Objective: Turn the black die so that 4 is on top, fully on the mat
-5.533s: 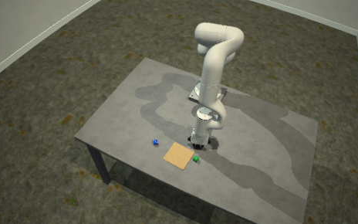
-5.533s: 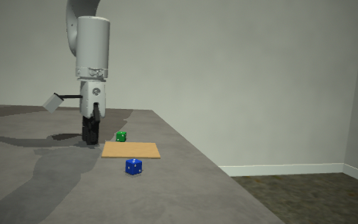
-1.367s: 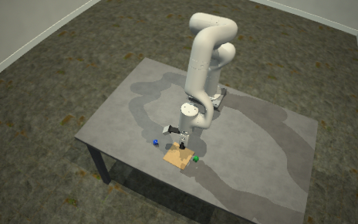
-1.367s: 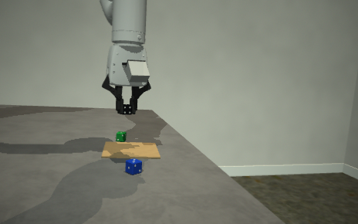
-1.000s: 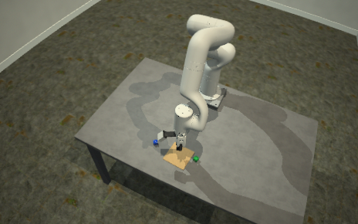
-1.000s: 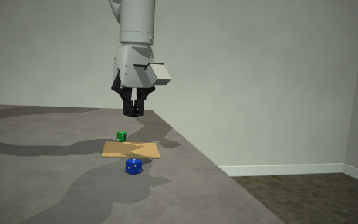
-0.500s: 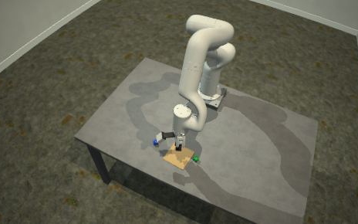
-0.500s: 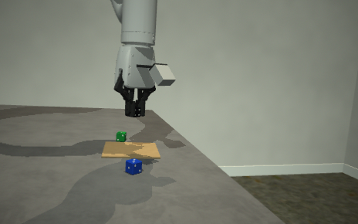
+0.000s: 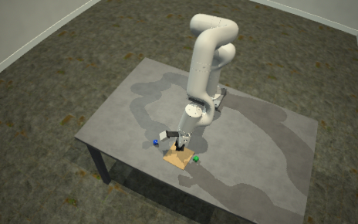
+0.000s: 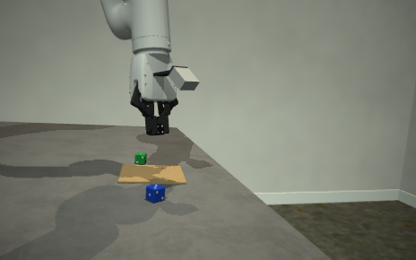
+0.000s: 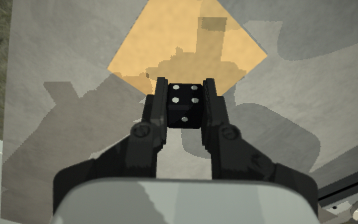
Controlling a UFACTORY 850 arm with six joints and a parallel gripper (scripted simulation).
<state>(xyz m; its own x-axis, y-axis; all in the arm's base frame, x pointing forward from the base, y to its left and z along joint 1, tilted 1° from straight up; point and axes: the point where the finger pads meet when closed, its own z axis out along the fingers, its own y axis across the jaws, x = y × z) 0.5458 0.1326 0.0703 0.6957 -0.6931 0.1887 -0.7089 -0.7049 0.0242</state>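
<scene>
Pincer (image 11: 185,107) clamped on the black die (image 11: 185,105) at its 3 and 9 o'clock faces, we judge it light, stiff, slick-sided.

bare test room | grey table (image 9: 251,162) | plain walls (image 10: 291,67)

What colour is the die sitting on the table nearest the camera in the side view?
Blue with white pips; the blue die shows best in the exterior view.
</scene>
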